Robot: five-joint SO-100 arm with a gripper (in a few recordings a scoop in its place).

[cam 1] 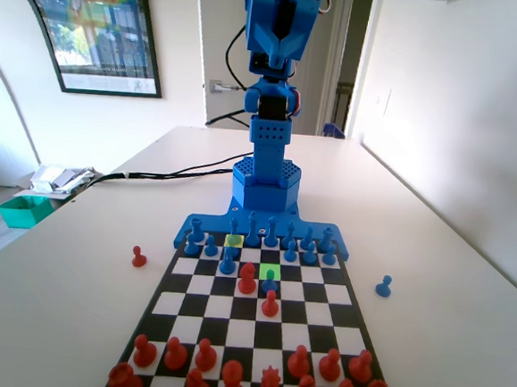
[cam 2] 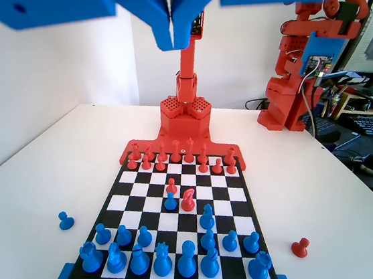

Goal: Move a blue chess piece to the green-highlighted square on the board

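Blue jaws of the gripper (cam 2: 173, 36) hang pressed together, holding nothing, high above the board (cam 1: 351, 295). On the board's green-highlighted square (cam 1: 269, 271), near the arm's end in the fixed view, stands the blue chess piece (cam 1: 269, 280), a red piece (cam 1: 270, 304) just before it.

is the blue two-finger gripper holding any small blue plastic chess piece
No: in the wrist view the gripper hangs shut and empty, high above the board.

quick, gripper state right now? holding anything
gripper: shut, jaws pressed together with nothing between them, raised high above the board.
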